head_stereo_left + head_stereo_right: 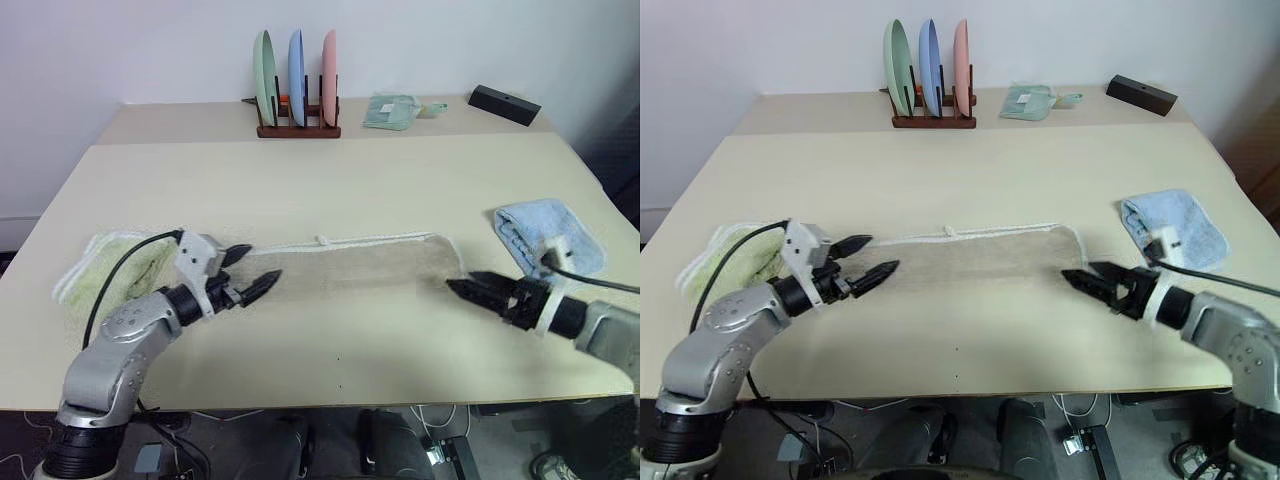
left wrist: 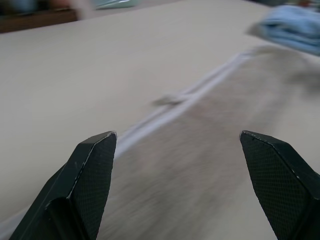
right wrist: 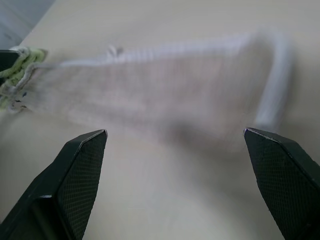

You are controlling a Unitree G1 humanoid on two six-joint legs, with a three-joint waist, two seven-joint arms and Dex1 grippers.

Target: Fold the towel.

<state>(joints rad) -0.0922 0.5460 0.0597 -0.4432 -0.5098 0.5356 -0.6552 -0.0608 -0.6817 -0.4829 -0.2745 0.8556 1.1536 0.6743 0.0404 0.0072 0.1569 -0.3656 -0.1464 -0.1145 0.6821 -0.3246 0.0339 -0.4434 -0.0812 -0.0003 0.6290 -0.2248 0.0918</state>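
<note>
The beige towel (image 1: 350, 268) lies flat as a long strip across the front middle of the table (image 1: 330, 180). White cord runs along its far edge, with a small loop (image 1: 322, 240) on it. My left gripper (image 1: 263, 264) hovers open at the towel's left end, pointing along it, and nothing sits between its fingers (image 2: 95, 165). At the towel's right end my right gripper (image 1: 460, 283) is open as well and points back at the cloth (image 3: 165, 95). Neither gripper holds the towel.
A light green towel (image 1: 110, 270) lies just left of the left gripper. A light blue towel (image 1: 550, 235) lies beyond the right gripper. At the back stand a rack of three plates (image 1: 297, 75), a small folded cloth (image 1: 392, 110) and a black box (image 1: 504, 104).
</note>
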